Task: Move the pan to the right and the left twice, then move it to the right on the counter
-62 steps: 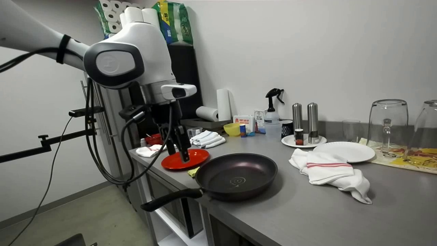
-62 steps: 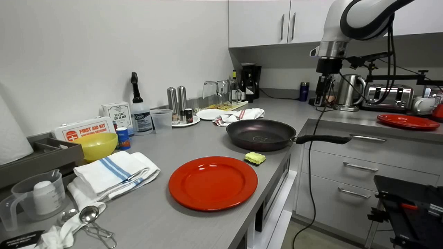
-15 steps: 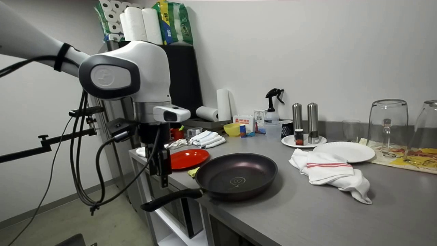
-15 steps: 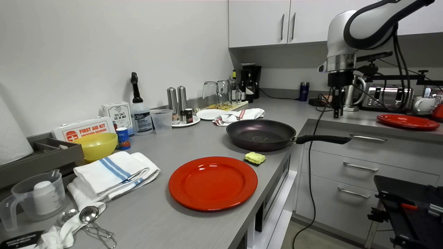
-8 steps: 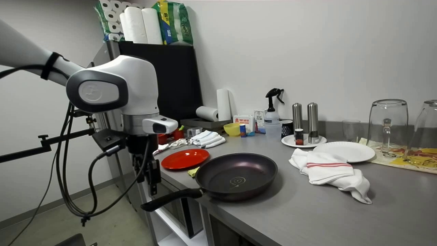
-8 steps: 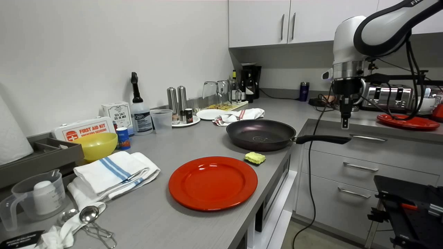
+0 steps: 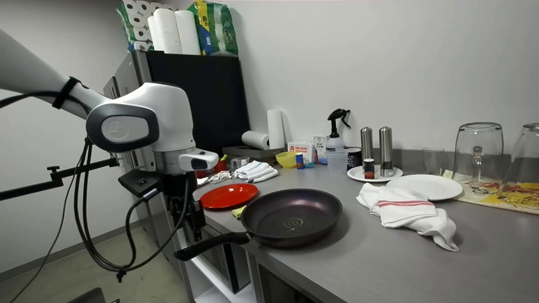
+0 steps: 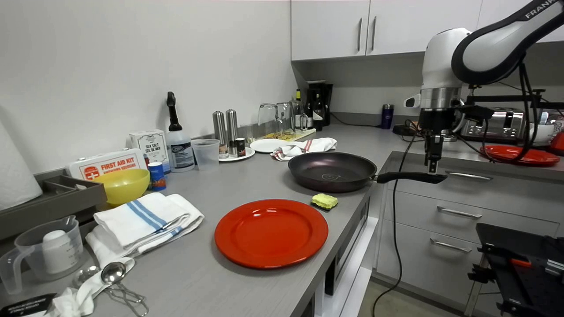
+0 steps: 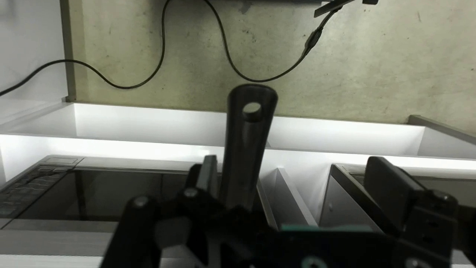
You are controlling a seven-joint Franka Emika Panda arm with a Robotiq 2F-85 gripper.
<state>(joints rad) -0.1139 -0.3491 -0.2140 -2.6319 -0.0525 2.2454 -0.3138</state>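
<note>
The pan (image 7: 292, 216) is black, with a plum sheen inside and a pale round print at the centre of its base. Its handle (image 7: 210, 245) is black. The table (image 7: 379, 269) is grey; the jaws are black. The dinner plate (image 8: 271, 233) is solid red, the bowl (image 8: 128, 185) yellow. The sponge (image 8: 325, 200) shows yellow above and dark below. The towel (image 8: 132, 222) is white with blue stripes; the cloth (image 7: 408, 214) is white with red stripes. The mat (image 7: 484, 198) is cream, patterned in yellow and red. The first-aid box (image 8: 108, 164) is white with red lettering. The cupboards (image 8: 328, 31) are white, the floor (image 9: 390, 70) olive-beige.
</note>
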